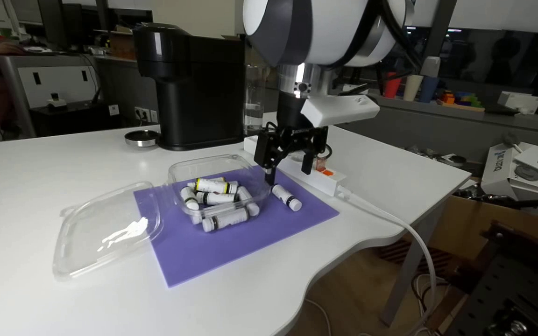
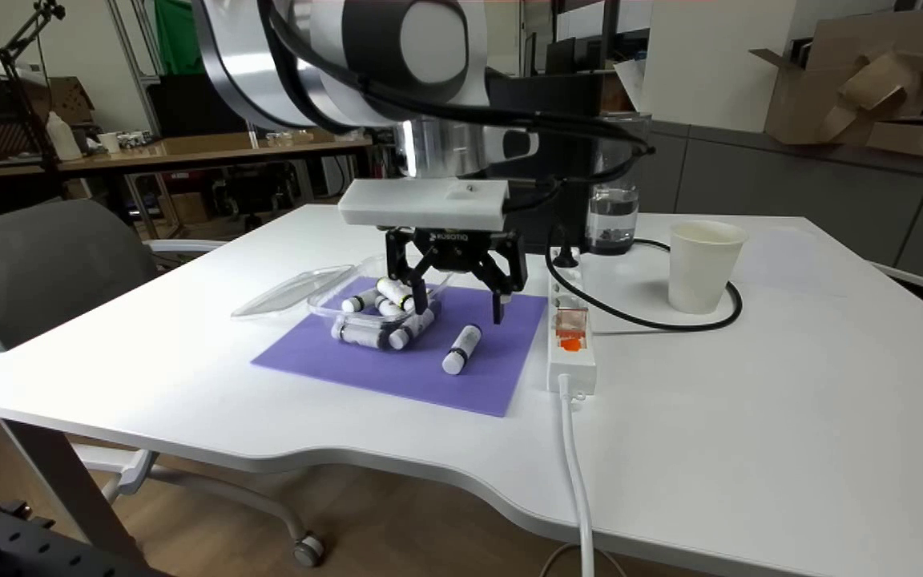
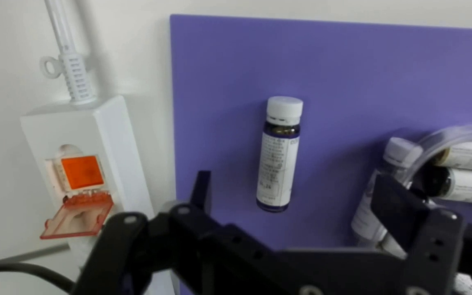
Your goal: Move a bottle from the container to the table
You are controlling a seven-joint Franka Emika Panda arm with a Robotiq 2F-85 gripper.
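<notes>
End effector [image 3: 293, 184] above, near loose bottle [image 3: 279, 157]

In an exterior view the camera is looking obliquely down over the table [image 1: 241, 284] toward the black machine [image 1: 199, 93]. In an exterior view the camera is facing along the power strip [image 2: 582, 365] from beyond the table's curved edge. Both are sharing the purple mat [image 1: 222, 245] and pincer [image 2: 459, 304]. The wrist camera, closest, is pointing down past the pincer at the mat.
</notes>
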